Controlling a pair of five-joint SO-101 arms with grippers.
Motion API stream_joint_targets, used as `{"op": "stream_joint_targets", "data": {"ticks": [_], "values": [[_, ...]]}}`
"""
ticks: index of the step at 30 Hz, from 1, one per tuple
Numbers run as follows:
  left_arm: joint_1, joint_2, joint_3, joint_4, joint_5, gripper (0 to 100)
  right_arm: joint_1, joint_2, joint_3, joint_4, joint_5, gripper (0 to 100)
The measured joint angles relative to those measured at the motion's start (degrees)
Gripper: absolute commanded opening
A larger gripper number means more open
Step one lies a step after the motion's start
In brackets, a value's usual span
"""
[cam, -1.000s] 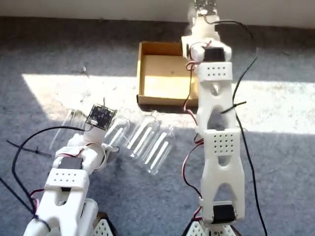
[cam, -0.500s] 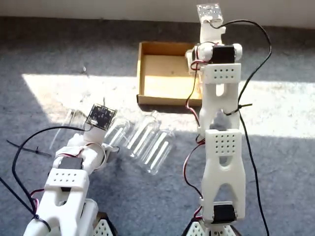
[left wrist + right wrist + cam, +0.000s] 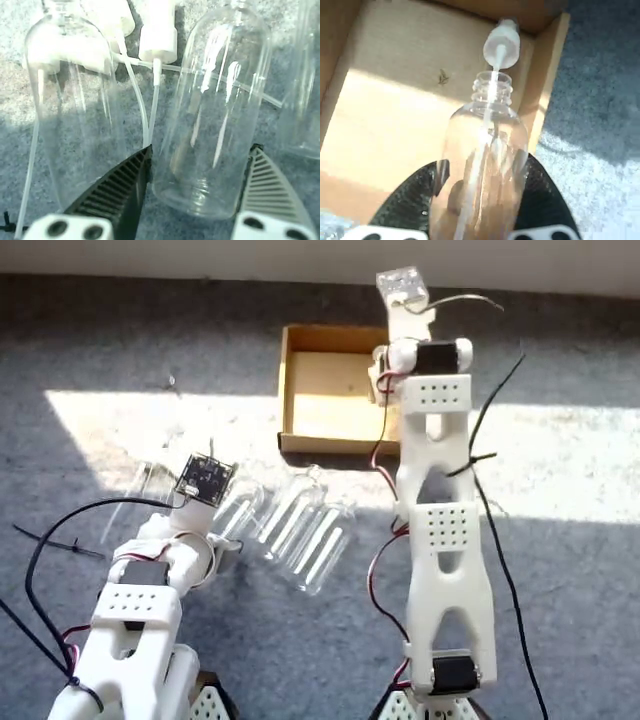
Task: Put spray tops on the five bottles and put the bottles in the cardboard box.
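The bottle point(image 3: 485, 150) being worked on is a clear one. The right jaws are clenched on its body from both sides. It is held over the cardboard box point(image 3: 385, 105), with its neck pointing toward a corner of the box wall. Its spray top point(image 3: 501, 45) is not seated. The white head sits clear of the threaded neck, and its thin tube runs down through the opening into the bottle.

In the high view the box point(image 3: 330, 390) lies in the upper centre of the frame, open side up. The right arm point(image 3: 440, 490) stretches from the lower edge up the right of centre, and its end is over the right-hand part of the box.

Below the box and left of centre, the other clear bottles point(image 3: 300, 525) lie on their sides in a loose row. They rest on the grey, carpet-like counter point(image 3: 560, 590), partly in a band of sunlight. The left arm point(image 3: 150, 585) comes up from the lower left corner to this row.

The left jaws are released, with one black finger point(image 3: 125, 187) on either side of the base of a lying bottle point(image 3: 215, 100). Whether they touch it cannot be told. Just beside it lies a neighbouring bottle point(image 3: 70, 110). Near the necks of these two lie loose spray tops point(image 3: 157, 37), white, their tubes trailing along the counter between the bottles. The side of a third bottle point(image 3: 300, 90) shows on the other flank.
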Motion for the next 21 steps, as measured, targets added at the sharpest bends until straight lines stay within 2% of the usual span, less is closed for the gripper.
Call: {"op": "stream_joint_targets", "data": {"ticks": [4, 11, 21], "values": [[0.0, 0.0, 0.1, 0.0, 0.0, 25, -1.1, 5.8, -0.1, -8.9, 0.3, 0.5], [0.0, 0.0, 0.1, 0.0, 0.0, 25, -2.0, 6.9, 0.4, -22.1, 0.5, 0.5], [0.0, 0.0, 0.1, 0.0, 0.0, 25, -0.5, 6.9, 14.3, -42.7, 0.1, 0.5]]}}
